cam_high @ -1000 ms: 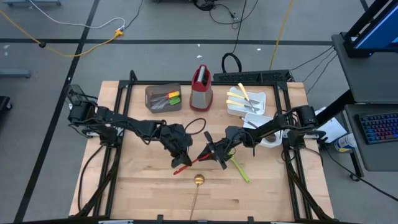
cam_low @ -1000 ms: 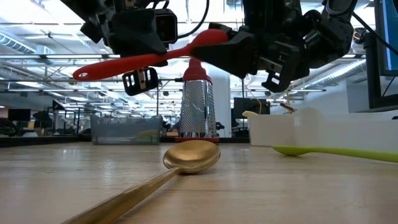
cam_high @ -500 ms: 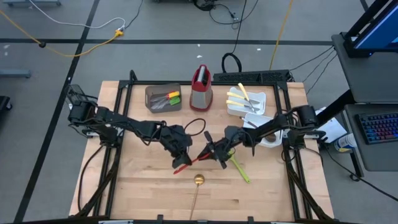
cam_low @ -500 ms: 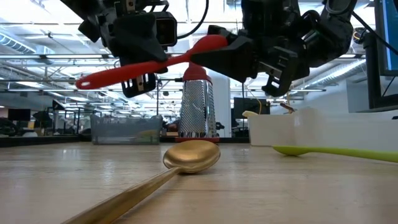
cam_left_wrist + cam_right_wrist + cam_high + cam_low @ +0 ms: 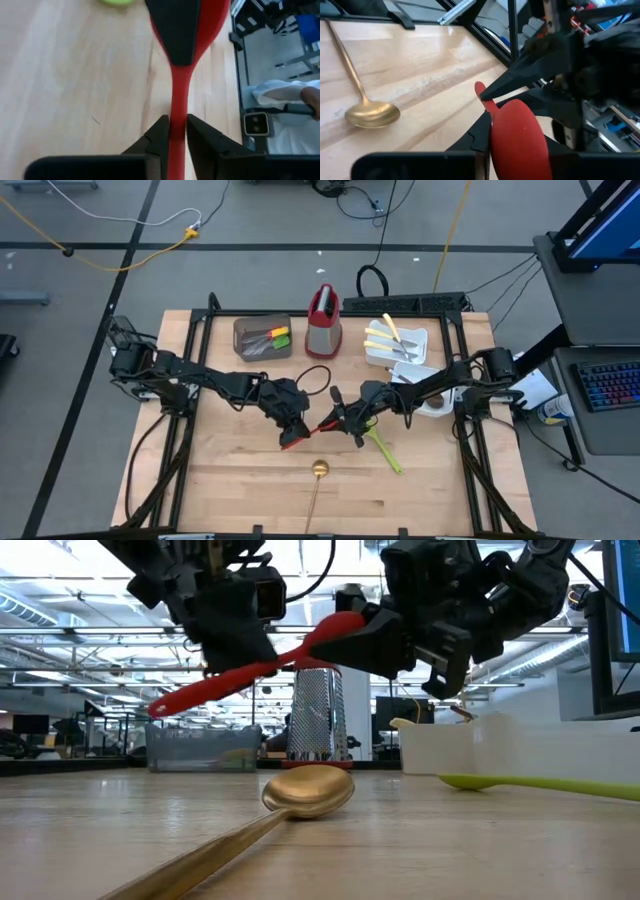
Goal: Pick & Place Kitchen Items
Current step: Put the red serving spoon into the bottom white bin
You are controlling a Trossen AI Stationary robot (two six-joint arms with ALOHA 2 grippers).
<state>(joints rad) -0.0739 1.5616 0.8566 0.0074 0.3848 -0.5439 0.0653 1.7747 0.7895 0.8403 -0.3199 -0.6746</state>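
A red silicone spoon [image 5: 312,432] hangs above the table's middle, held at both ends. My left gripper [image 5: 291,429] is shut on its handle and my right gripper [image 5: 340,420] is shut on its bowl end. In the low view the spoon [image 5: 250,670] slants, with its bowl [image 5: 340,628] high and its handle's free end [image 5: 160,707] low. A gold long-handled spoon [image 5: 319,471] lies on the table below them. A green spoon [image 5: 386,451] lies flat to the right. My left gripper pinches the red spoon's handle [image 5: 178,102] between its two fingers [image 5: 161,134], partway along, with the fingers across the handle. The spoon is clear of the table and tilted, its free end low. My right gripper holds the red spoon's bowl [image 5: 517,127] between its two fingers [image 5: 484,131], one of them lying flat over the bowl [image 5: 176,27]. It comes in from the table's right, slanting down. The bowl end is the high end.
At the far edge stand a brown bin [image 5: 262,337] with utensils, an upright red-and-steel grater [image 5: 323,320] and a white tray [image 5: 396,344] with yellow-handled knives. A second white tray [image 5: 432,398] sits at the right. A black cable loop [image 5: 316,382] lies behind the grippers.
The red spoon has tipped more steeply: its handle's free end has dropped while the bowl end has stayed high. My left gripper has tipped with it. Both grippers have kept their hold, and the spoon stays clear of the table.
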